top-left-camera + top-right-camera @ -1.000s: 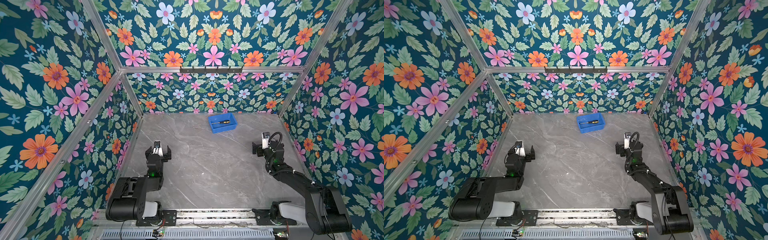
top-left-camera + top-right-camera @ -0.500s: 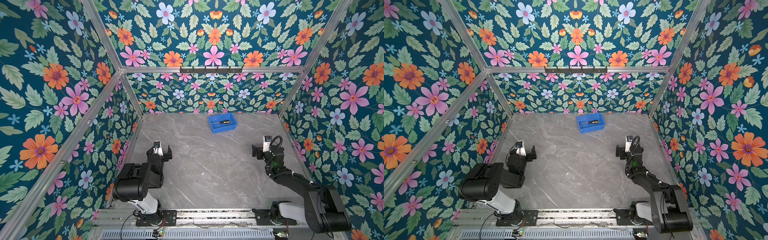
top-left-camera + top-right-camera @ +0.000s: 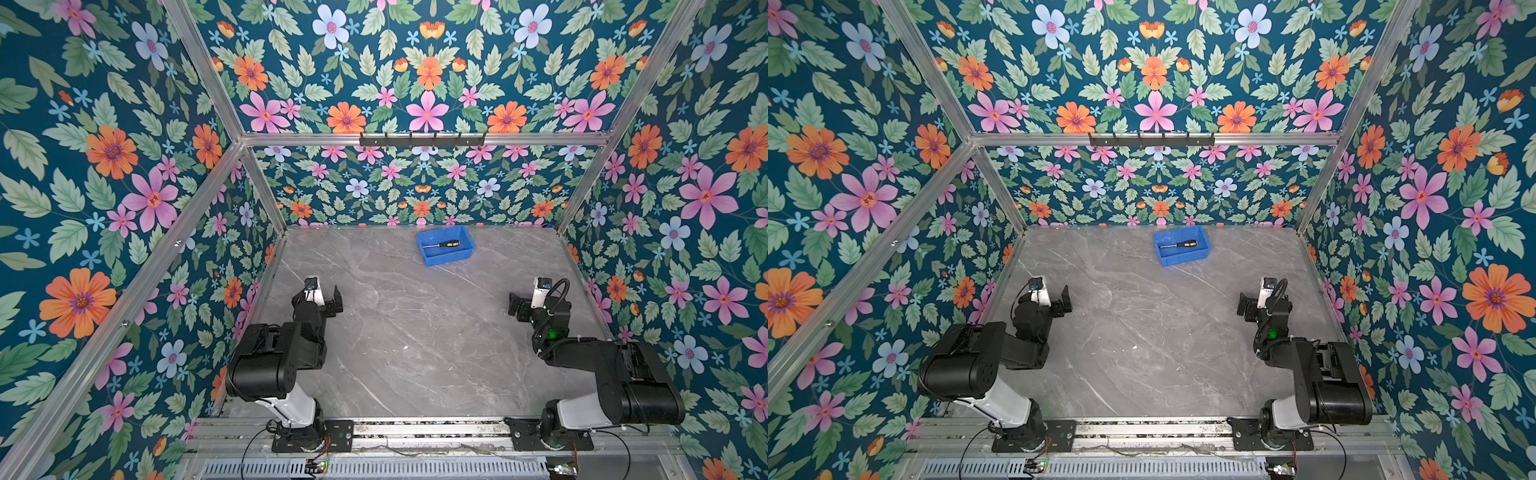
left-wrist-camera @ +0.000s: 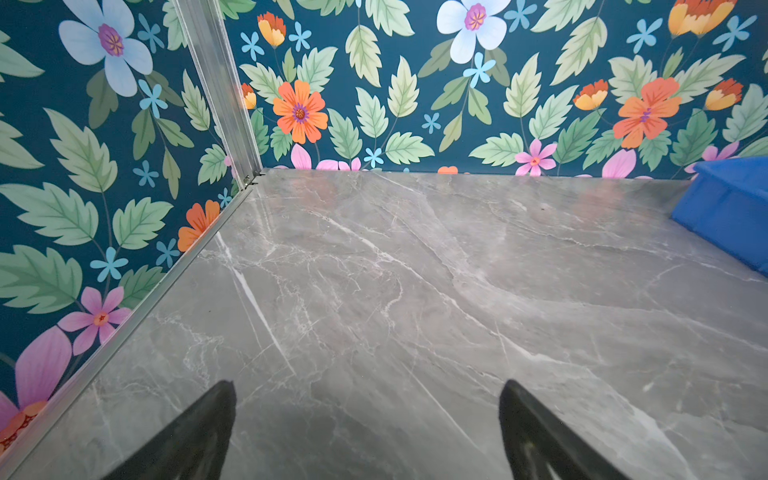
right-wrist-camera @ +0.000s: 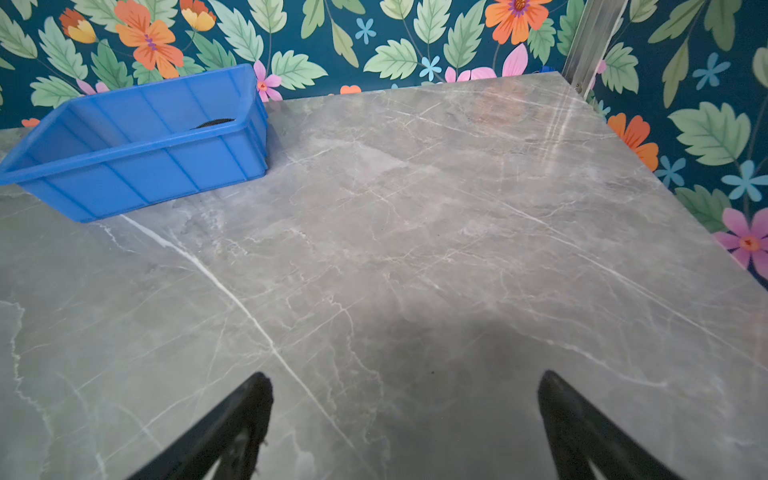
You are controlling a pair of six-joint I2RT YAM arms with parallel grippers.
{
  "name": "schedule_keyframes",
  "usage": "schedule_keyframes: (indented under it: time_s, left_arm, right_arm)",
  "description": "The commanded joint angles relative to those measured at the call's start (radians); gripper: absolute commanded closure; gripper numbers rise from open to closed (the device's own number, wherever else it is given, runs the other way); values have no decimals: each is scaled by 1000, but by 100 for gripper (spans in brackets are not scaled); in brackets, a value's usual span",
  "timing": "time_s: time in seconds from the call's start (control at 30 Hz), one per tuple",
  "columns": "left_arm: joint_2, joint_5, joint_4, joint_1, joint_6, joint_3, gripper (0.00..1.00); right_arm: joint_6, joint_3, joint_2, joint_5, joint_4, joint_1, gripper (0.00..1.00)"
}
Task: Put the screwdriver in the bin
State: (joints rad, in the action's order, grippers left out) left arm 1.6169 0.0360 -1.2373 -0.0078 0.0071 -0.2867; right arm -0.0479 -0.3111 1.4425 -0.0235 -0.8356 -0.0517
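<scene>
Screwdriver (image 3: pixel 441 244) aside, nearest the bases the left gripper (image 4: pixel 368 386) and right gripper (image 5: pixel 405 377) both stand wide, holding nothing, above the table (image 3: pixel 415 332). Farther back it lies flat inside the bin (image 3: pixel 446 261), seemingly light, rigid, thin-shafted; its chunkier handle looks the surest hold.

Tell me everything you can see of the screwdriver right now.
The screwdriver is small, with a thin silvery metal shaft and a black handle with yellow patches. It lies flat on the floor of the bin, with the shaft pointing left in both top views. Nothing grips it. In the right wrist view only a dark sliver shows over the rim.
</scene>
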Motion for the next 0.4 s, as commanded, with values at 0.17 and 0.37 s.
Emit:
schedule_keyframes:
  time_s: [0.17, 0.37]
  left_arm:
    - [2, 7, -5, 0, -3, -6, 0]
    - [-1, 8, -11, 0, -2, -2, 0]
  right_arm:
    - [-13, -3, -7, -7, -29, 1, 1]
    - [-13, -4, -6, -8, -31, 1, 1]
